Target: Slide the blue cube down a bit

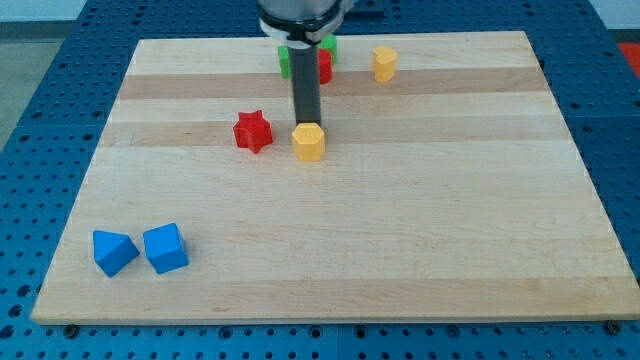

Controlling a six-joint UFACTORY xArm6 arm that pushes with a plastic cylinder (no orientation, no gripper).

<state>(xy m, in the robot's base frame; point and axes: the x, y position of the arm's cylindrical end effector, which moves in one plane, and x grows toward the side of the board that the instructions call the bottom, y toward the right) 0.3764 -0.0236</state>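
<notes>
The blue cube (166, 248) lies near the board's bottom left corner. A second blue block (114, 251), wedge-like, sits just to its left, almost touching. My tip (306, 123) is near the top middle of the board, right at the upper edge of a yellow hexagonal block (310, 142). It is far up and to the right of the blue cube. A red star block (253, 131) lies left of the tip.
Behind the rod, near the top edge, sit a green block (287, 58) and a red block (323, 66), both partly hidden. Another yellow block (385, 63) lies to their right. The wooden board (400, 230) rests on a blue perforated table.
</notes>
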